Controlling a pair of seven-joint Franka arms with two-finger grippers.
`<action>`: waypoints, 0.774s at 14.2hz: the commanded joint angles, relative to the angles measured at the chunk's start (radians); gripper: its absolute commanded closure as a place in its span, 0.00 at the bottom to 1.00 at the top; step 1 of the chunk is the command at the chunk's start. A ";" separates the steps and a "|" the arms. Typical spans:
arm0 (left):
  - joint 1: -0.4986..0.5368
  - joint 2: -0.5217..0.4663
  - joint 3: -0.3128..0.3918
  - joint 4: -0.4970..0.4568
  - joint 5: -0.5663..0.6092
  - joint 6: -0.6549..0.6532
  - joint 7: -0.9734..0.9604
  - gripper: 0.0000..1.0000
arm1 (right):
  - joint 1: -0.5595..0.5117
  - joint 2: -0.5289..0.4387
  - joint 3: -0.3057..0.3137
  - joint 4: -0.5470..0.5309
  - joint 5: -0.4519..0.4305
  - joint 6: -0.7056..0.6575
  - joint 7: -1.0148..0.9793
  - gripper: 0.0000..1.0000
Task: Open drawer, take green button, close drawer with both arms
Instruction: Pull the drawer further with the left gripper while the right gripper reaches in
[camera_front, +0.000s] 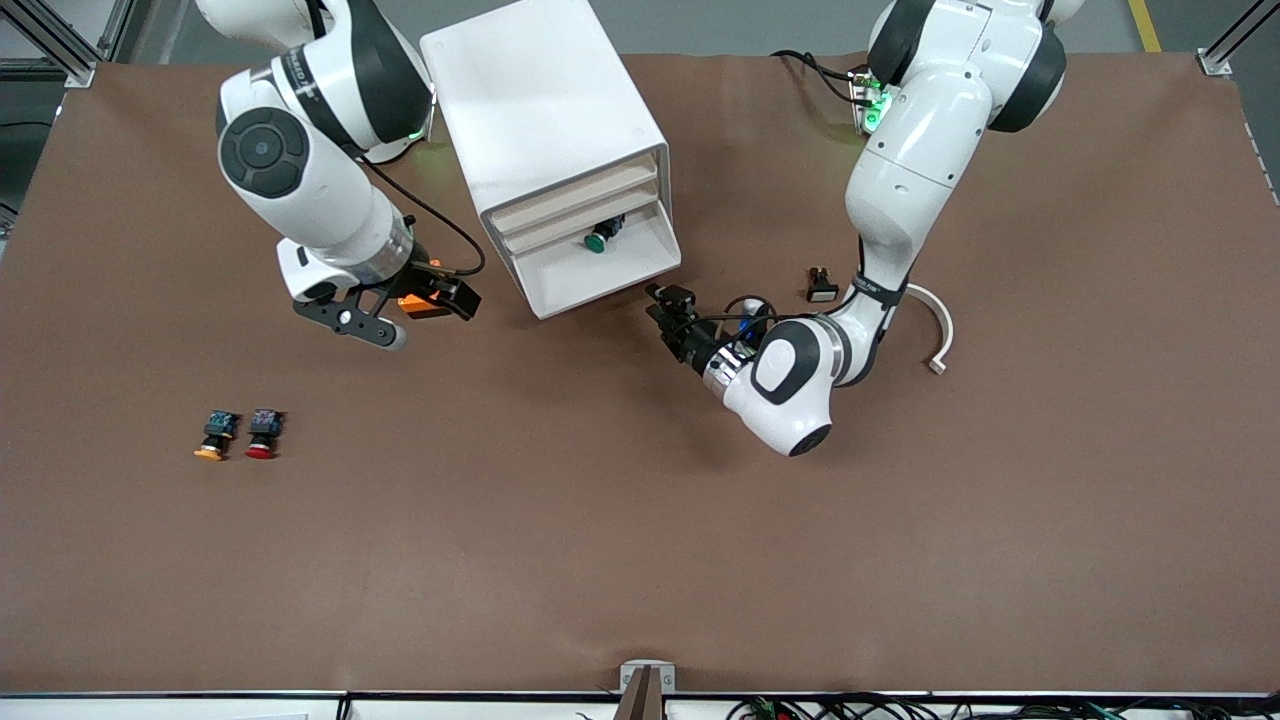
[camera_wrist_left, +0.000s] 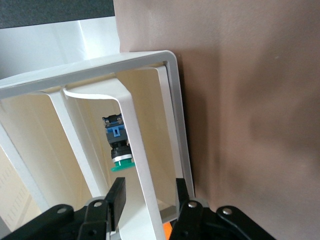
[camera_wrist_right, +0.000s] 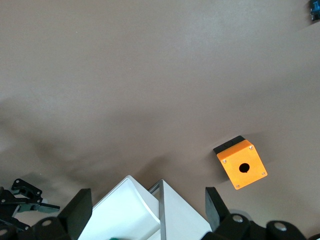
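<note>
A brown mat covers the desk from end to end, lit evenly with soft shadows. Grey floor shows past its upper edge, crossed by a yellow line. Aluminium frame posts stand at the upper corners, and cables bunch along the white lower edge.

No legible text anywhere.
</note>
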 joint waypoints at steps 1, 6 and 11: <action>-0.034 0.012 -0.003 0.005 -0.020 0.002 0.003 0.54 | 0.021 -0.006 -0.010 -0.011 0.006 0.025 0.021 0.00; -0.066 0.021 -0.003 0.003 -0.014 -0.002 -0.001 0.75 | 0.026 -0.001 -0.010 -0.011 0.004 0.022 0.022 0.00; -0.057 0.020 -0.001 0.005 -0.011 -0.002 0.000 0.89 | 0.073 0.002 -0.010 -0.011 0.004 0.032 0.097 0.00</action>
